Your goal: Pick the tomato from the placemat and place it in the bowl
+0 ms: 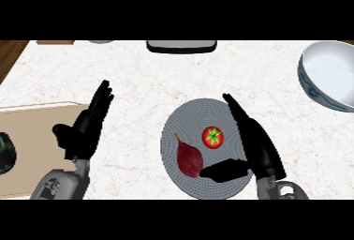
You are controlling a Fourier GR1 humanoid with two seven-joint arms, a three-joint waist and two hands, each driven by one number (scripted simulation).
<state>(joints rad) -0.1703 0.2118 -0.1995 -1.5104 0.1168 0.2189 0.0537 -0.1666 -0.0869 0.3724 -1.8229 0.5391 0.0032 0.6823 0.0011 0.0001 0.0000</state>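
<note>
Tomato (pixel 213 137): red with a green stalk star, lying on the round grey placemat (pixel 199 112), not lifted. It sits just to the left of the right robot hand (pixel 262 149), in the space between the straight fingers and the thumb. There is a thin strip of mat between the tomato and the fingers, so no contact is visible.

Right robot hand: released, grasping nothing. The fingers are straight and point away from the robot over the right part of the placemat. The thumb is spread leftward, nearer the robot than the tomato.

Dark red vegetable (pixel 189 159): long, with a thin stalk, on the same placemat, left of the tomato and a little nearer the robot. Its near end lies by the tip of the right thumb; whether they touch cannot be told.

Bowl (pixel 309 83): white with a blue-patterned outside, upright, well beyond and to the right of the right fingertips, partly cut off by the edge of the view.

Left robot hand (pixel 83 133): released, fingers straight and up, resting over the pale marbled table (pixel 149 79), well left of the placemat.

Wooden board (pixel 38 136): just left of the left robot hand, carrying a dark green thing (pixel 3 152) at the view's edge.

Grey tray (pixel 181 45): at the table's far edge, well beyond both hands.
</note>
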